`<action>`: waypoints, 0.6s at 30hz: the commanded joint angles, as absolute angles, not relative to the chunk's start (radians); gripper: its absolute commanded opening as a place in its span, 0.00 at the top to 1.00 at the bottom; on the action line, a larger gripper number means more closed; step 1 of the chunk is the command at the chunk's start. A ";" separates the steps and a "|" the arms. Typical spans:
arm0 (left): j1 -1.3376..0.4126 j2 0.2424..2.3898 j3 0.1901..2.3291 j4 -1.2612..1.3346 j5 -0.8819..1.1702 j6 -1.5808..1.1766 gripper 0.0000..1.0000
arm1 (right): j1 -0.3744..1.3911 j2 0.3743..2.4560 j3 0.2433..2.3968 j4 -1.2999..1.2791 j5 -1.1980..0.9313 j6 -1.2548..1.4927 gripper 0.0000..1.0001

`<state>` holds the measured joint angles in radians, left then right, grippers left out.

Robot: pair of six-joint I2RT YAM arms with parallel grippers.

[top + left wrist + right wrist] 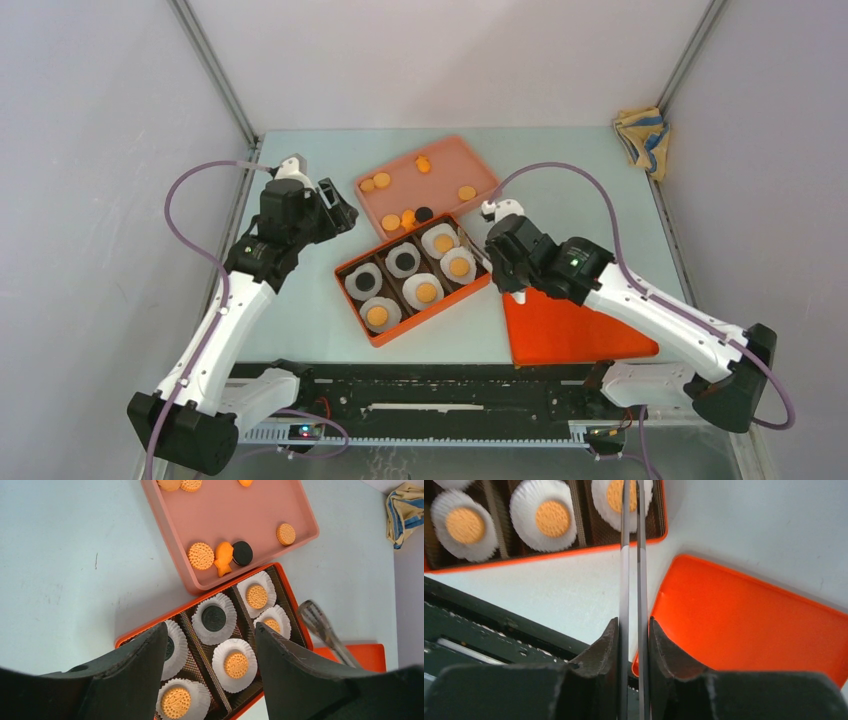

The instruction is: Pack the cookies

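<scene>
An orange box holds several white paper cups, each with a cookie in it: orange ones and black ones. Loose cookies lie in the pink tray, among them a black one and an orange fish-shaped one. My left gripper hovers open above the table, left of the pink tray, empty. My right gripper is shut on metal tongs. Their two arms lie close together and reach over the box's right-end cup; the tips are out of frame.
An orange lid lies flat on the table right of the box, under my right arm. A folded cloth sits at the far right corner. Grey walls enclose the table on three sides.
</scene>
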<state>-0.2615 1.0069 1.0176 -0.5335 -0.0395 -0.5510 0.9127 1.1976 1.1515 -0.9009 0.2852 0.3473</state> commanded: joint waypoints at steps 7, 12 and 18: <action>-0.258 1.031 1.077 -0.477 -0.008 -0.562 0.31 | 0.582 1.241 1.352 -0.677 0.336 0.311 0.85; -0.258 1.037 1.063 -0.467 0.016 -0.557 0.31 | 0.407 1.601 1.546 -0.678 0.312 0.255 0.85; -0.258 1.046 1.048 -0.462 0.012 -0.550 0.31 | 0.304 2.128 2.008 -0.741 0.255 0.191 0.87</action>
